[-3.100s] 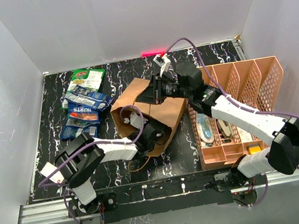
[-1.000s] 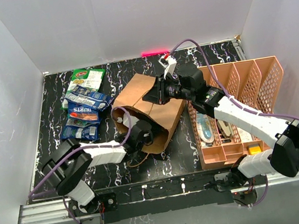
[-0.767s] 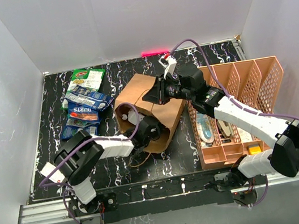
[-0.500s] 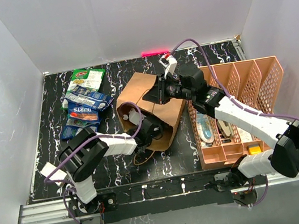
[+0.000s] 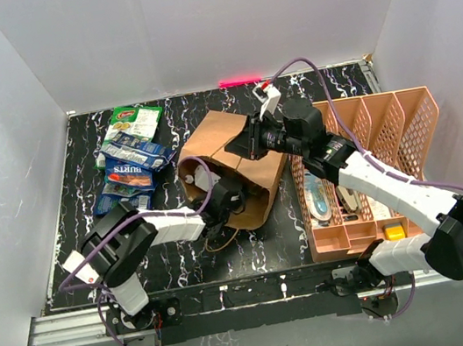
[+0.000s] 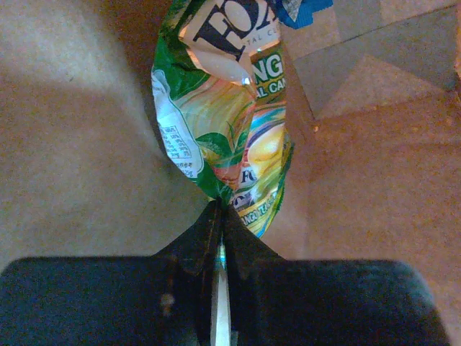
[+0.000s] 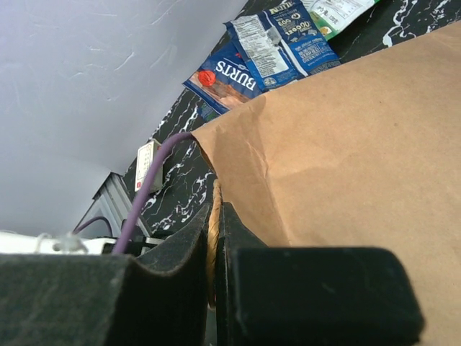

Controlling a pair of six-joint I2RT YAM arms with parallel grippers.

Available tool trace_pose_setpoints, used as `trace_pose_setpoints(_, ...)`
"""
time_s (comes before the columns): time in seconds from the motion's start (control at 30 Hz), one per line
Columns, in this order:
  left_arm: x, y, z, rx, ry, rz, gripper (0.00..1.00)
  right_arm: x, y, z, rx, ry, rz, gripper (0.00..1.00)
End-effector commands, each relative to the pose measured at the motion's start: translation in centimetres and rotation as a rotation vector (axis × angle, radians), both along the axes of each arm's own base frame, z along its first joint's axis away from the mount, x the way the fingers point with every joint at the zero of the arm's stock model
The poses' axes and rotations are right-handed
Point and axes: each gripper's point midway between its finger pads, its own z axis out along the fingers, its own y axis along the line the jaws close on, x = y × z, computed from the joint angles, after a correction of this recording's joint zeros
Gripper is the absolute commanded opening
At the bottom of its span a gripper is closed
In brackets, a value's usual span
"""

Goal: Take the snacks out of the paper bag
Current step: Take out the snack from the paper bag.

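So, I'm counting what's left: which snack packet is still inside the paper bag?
The yellow-green packet, pinched between the left fingers inside the paper bag; the blue packets and the green-white packet lie outside on the table.

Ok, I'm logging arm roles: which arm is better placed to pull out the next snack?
Left. The left pincer is inside the bag, shut on a yellow-green packet. The right pincer is occupied, shut on the bag's handle.

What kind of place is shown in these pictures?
Most likely a robotics lab test cell: plain white walls enclose a black marbled table, two robot arms are bolted to a metal rail at its near edge, and a paper bag and snack packets look staged.
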Motion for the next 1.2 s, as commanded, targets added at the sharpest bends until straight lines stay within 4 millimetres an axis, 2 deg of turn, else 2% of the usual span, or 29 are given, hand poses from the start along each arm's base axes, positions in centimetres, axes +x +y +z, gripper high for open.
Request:
trace_pose_setpoints(0.0, -0.6, 0.4, 3.9, -0.035, -0.051, -0.04, 0.0, 0.5, -0.8, 1.3, 0.011, -0.064, -0.035, 0.08)
trace_pose_setpoints(0.1, -1.4, 0.7, 5.5, -0.041, -0.077, -0.086, 0.0, 0.7, -0.9, 0.7, -0.002, -0.058, -0.044, 0.08)
trace_pose_setpoints(0.23, -3.1, 1.9, 6.6, -0.057, -0.104, -0.133, 0.0, 0.9, -1.0, 0.3, -0.01, -0.052, -0.05, 0.08)
trace_pose_setpoints(0.43, -5.3, 2.8, 9.9, -0.043, -0.141, -0.24, 0.0, 1.4, -1.0, 0.1, -0.019, -0.048, -0.069, 0.08)
trace_pose_setpoints(0.7, -7.3, 5.1, 11.7, -0.008, -0.172, -0.284, 0.0, 2.0, -0.8, 0.2, -0.025, -0.058, -0.068, 0.08)
trace_pose_setpoints(0.87, -7.9, 5.5, 12.9, 0.014, -0.195, -0.319, 0.0, 2.1, -0.9, 0.0, -0.033, -0.059, -0.075, 0.08)
trace_pose_setpoints(1.17, -8.9, 6.7, 15.0, 0.16, -0.214, -0.414, 0.0, 2.4, -2.0, 0.0, -0.049, -0.073, -0.127, 0.08)
